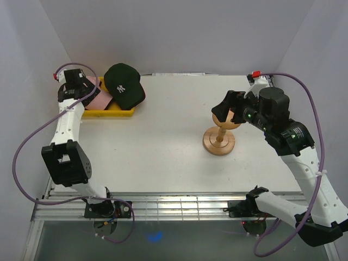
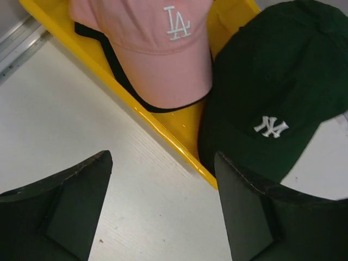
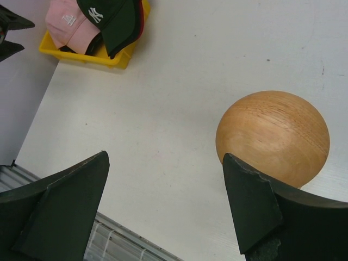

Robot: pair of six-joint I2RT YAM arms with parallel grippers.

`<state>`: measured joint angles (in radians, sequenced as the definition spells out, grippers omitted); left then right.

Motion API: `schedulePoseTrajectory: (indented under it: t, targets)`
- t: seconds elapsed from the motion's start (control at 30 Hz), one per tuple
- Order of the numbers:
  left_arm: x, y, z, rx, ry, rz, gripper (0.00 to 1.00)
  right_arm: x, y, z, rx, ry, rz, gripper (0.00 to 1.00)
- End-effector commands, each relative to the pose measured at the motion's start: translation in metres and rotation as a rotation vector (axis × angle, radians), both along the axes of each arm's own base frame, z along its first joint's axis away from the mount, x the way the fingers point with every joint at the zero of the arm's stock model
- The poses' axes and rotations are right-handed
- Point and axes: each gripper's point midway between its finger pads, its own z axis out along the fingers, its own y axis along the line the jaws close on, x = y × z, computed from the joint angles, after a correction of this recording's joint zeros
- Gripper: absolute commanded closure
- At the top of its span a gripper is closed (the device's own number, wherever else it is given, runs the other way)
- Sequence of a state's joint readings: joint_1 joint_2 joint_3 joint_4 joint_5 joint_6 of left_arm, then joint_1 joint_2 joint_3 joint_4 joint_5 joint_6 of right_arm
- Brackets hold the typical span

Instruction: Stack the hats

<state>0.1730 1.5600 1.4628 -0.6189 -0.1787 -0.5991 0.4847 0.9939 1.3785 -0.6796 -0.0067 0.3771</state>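
A dark green cap with a white NY logo [image 1: 124, 85] lies half in the yellow tray [image 1: 117, 112], overhanging its right end. It also shows in the left wrist view [image 2: 272, 92] and the right wrist view [image 3: 111, 22]. A pink cap with a white LA logo [image 2: 163, 54] lies in the tray on top of a black cap, of which only an edge [image 2: 117, 70] shows. A red edge [image 3: 142, 24] shows under the green cap. My left gripper [image 2: 163, 157] is open and empty, just above the tray's left part [image 1: 93, 88]. My right gripper [image 3: 166, 156] is open and empty beside the wooden stand's top.
The round-topped wooden pedestal stand [image 1: 219, 140] stands right of the table's middle, its ball [image 3: 272, 136] close to my right gripper's [image 1: 224, 106] right finger. White walls close in the table at the back and sides. A metal rail runs along the near edge.
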Motion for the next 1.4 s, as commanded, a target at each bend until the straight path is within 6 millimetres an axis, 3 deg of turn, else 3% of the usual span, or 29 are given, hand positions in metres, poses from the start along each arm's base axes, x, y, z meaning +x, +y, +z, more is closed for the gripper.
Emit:
schedulePoseTrajectory:
  t: [0.0,0.2,0.3,0.33,0.37,0.57,0.77,0.87,1.0,1.1,1.37]
  targets:
    - [0.022,0.031,0.020,0.092,-0.052,0.107,0.14,-0.004,0.011,0.022,0.038,-0.064,0.072,0.09]
    - [0.050,0.061,-0.023,0.142,0.010,0.200,0.14,0.003,0.017,0.013,0.028,-0.055,0.087,0.09]
    - [0.063,0.070,-0.028,0.179,-0.027,0.216,0.06,0.004,0.022,0.010,0.034,-0.052,0.107,0.09]
    - [0.063,0.071,-0.038,0.185,-0.022,0.213,0.02,0.004,0.023,0.003,0.030,-0.039,0.116,0.08]
    - [0.070,0.075,-0.034,0.201,-0.055,0.211,0.02,0.005,0.024,0.001,0.029,-0.038,0.118,0.08]
    - [0.096,0.081,-0.059,0.210,-0.035,0.202,0.03,0.010,0.027,-0.022,0.014,-0.016,0.123,0.07]
    - [0.121,0.077,-0.079,0.191,-0.081,0.152,0.05,0.013,0.026,-0.030,-0.007,-0.023,0.120,0.07]
    - [0.128,0.075,-0.082,0.179,-0.084,0.142,0.14,0.014,0.024,-0.036,-0.018,-0.023,0.118,0.07]
    - [0.135,0.078,-0.088,0.180,-0.078,0.140,0.33,0.015,0.025,-0.042,-0.025,-0.022,0.119,0.06]
    - [0.136,0.079,-0.092,0.182,-0.058,0.140,0.51,0.017,0.024,-0.045,-0.034,-0.020,0.115,0.06]
    - [0.138,0.080,-0.071,0.199,-0.089,0.129,1.00,0.019,0.024,-0.051,-0.045,-0.013,0.117,0.06]
